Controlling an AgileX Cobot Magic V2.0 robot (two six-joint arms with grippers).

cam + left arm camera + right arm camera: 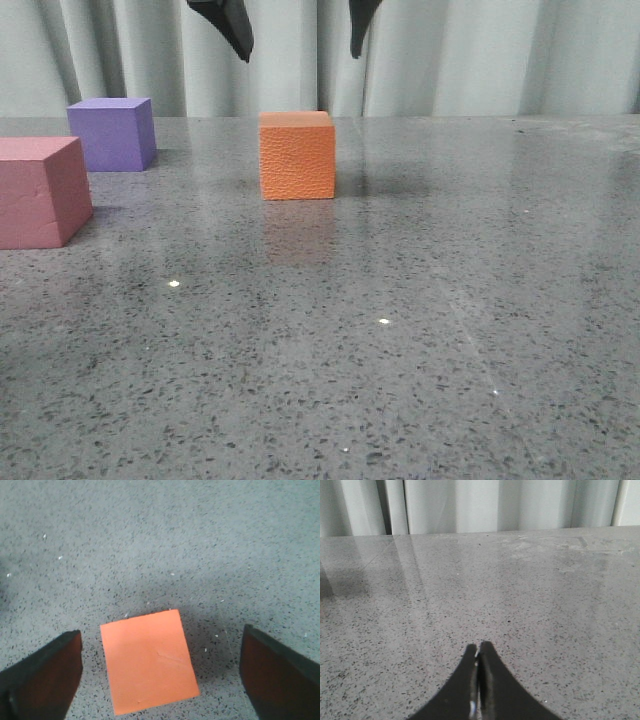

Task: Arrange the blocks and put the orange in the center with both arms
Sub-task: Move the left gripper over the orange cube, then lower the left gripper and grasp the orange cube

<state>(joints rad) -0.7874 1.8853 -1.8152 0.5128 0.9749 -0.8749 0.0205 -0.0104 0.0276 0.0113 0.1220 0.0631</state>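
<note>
The orange cube (pixel 297 155) stands on the grey speckled table near the middle, its grainy face toward the camera. My left gripper (pixel 300 52) hangs open above it, only its two black fingertips (pixel 238 35) showing at the top of the front view. In the left wrist view the orange cube (pixel 147 662) lies below and between the wide-apart fingers (pixel 42 677) of that gripper (pixel 161 677), touching neither. The purple cube (pixel 112 133) sits at the back left. The pinkish-red cube (pixel 38 192) is nearer, at the left edge. My right gripper (pixel 479 647) is shut over bare table, holding nothing.
A pale pleated curtain (pixel 480 50) hangs behind the table's far edge (pixel 500 116). The grey stone tabletop (pixel 400 330) stretches from the cubes to the front and right. The right wrist view shows the same curtain (pixel 495 505) beyond the table.
</note>
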